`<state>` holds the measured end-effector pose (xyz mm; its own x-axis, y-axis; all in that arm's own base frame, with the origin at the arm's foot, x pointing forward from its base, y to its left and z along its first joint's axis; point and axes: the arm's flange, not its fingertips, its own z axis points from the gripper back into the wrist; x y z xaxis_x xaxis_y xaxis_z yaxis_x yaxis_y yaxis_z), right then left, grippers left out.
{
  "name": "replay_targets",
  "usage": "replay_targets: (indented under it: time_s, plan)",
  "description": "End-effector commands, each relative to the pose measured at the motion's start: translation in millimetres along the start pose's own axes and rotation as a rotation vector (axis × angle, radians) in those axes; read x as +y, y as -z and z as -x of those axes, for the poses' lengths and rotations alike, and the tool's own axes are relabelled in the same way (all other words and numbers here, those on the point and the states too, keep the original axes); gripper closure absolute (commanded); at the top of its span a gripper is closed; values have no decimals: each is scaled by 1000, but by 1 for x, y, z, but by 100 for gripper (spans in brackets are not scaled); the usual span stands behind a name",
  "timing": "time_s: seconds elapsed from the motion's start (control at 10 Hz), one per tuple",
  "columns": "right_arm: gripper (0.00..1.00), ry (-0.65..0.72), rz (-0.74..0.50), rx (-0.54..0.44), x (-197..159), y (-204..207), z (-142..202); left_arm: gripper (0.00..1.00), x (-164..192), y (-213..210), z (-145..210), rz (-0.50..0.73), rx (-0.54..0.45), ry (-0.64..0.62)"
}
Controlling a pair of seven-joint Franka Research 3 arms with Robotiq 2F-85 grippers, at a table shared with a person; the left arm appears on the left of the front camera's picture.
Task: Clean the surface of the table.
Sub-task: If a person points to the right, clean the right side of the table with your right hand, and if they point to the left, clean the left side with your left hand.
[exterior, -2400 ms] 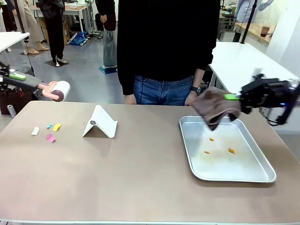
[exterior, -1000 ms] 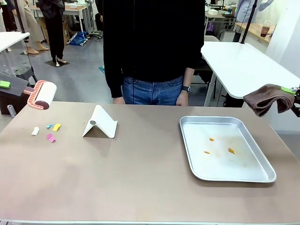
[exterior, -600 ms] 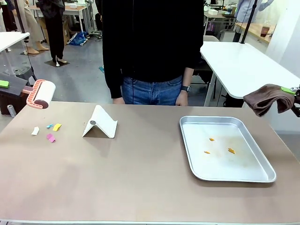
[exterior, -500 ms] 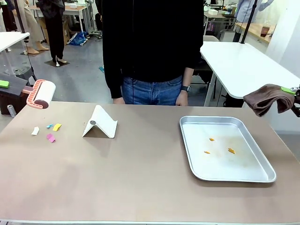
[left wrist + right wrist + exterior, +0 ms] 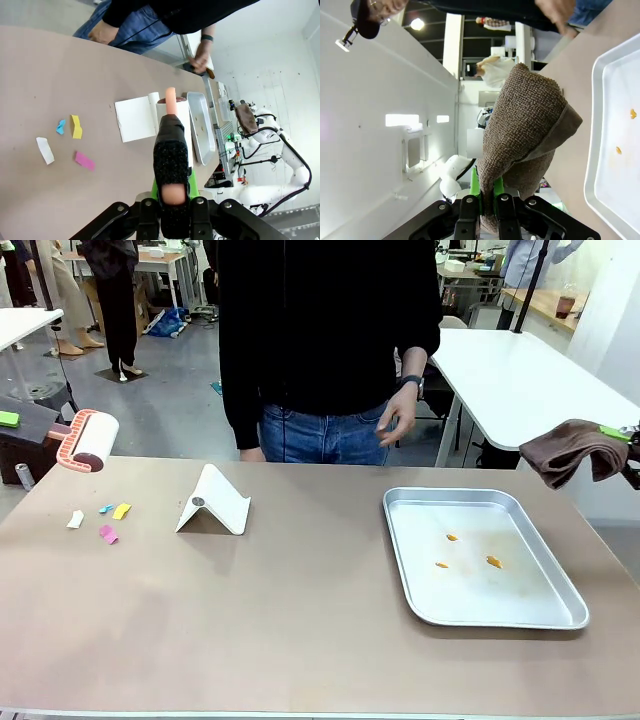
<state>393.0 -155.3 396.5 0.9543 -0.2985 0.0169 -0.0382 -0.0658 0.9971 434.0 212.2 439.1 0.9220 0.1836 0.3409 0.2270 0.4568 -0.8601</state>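
We read the table (image 5: 300,610) as stiff, heavy and fixed, with a smooth matte top. There is nothing on it to grip, so we would work it only through the tools we hold, pressed flat and drawn across. It spans the front view and lies under the tray (image 5: 402,558).

Our left gripper (image 5: 170,150) is clamped tight on the handle of the roller (image 5: 95,440), held in the air well left of the tray, off the table's end. Our right gripper (image 5: 487,207) is pinched fully onto a brown cloth (image 5: 572,448), which hangs soft and folded just beyond the tray's far right corner.

The paper scraps (image 5: 121,511) lie well left of the tray. They look light enough to lift onto the roller. A white stand (image 5: 215,502) sits between them and the tray, and could block a long sweep. Orange crumbs (image 5: 492,561) lie inside the tray. A person's hand (image 5: 398,422) is raised beyond the tray's far left corner.
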Motion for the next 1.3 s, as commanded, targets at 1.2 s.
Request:
replay_targets:
  time_s: [1.2]
  plan:
    - [89,-46,143,-16,10,14,3,100,-2,0,0,27,-16,18]
